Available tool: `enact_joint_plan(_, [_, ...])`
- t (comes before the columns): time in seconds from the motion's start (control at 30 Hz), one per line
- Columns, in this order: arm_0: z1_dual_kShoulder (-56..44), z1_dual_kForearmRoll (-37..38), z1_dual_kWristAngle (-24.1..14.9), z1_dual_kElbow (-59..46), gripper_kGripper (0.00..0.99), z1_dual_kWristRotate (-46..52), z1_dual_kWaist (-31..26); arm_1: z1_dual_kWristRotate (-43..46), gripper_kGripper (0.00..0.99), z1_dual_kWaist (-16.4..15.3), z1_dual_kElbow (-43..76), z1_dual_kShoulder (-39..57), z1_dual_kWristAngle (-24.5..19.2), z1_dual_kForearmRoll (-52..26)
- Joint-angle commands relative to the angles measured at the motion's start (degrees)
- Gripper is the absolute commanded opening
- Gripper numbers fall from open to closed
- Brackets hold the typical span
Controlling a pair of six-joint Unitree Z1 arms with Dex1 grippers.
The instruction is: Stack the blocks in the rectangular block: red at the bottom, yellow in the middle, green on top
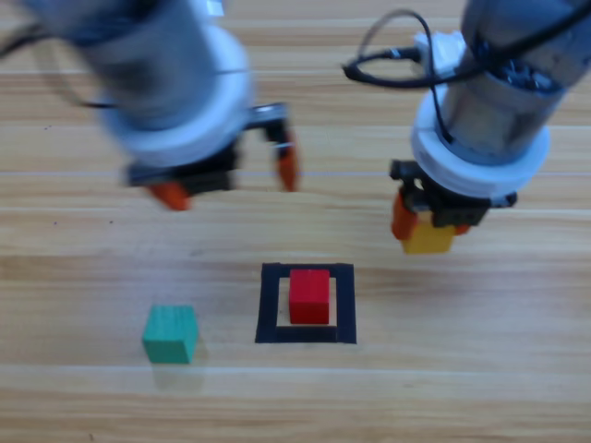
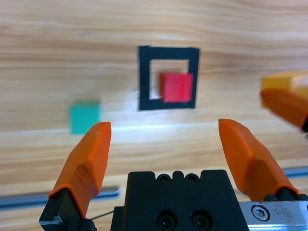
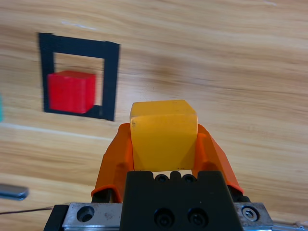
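The red cube (image 1: 309, 295) (image 2: 176, 87) (image 3: 70, 91) sits inside the black tape rectangle (image 1: 269, 305) (image 2: 144, 79) (image 3: 111, 82), alone. My right gripper (image 1: 425, 226) (image 3: 163, 139) hovers above the table to the rectangle's upper right, shut on the yellow cube (image 1: 428, 238) (image 3: 163, 130) (image 2: 279, 82). The green cube (image 1: 171, 332) (image 2: 84, 117) lies on the wood left of the rectangle. My left gripper (image 1: 231, 180) (image 2: 163, 144) hangs open above the table behind the green cube and the rectangle, holding nothing.
A bare wooden table (image 1: 480, 369) stretches around the tape rectangle. A black cable (image 1: 388, 65) loops off the right arm near the top.
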State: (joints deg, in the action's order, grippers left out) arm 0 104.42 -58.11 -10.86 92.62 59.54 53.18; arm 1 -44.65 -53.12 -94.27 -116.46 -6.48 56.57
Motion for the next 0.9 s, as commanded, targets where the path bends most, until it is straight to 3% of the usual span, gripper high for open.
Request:
enact_joint_plan(0.03, [-14.69, -0.42, -2.32, -10.09, 0.976, -4.35, -0.97, -2.72, 0.017, -5.77, -7.33, -4.65, -0.73, 4.60])
enact_joint_plan(0.37, [-27.96, 0.54, -3.03, -20.64, 0.974, -14.45, -2.55, -7.65, 0.015, -9.20, -25.79, -16.08, -0.64, 15.67])
enact_joint_plan(0.9, [-31.74, 2.56, -2.50, -26.44, 0.974, -14.80, -2.47, -11.51, 0.015, -9.81, -30.80, -21.62, -2.75, 16.11])
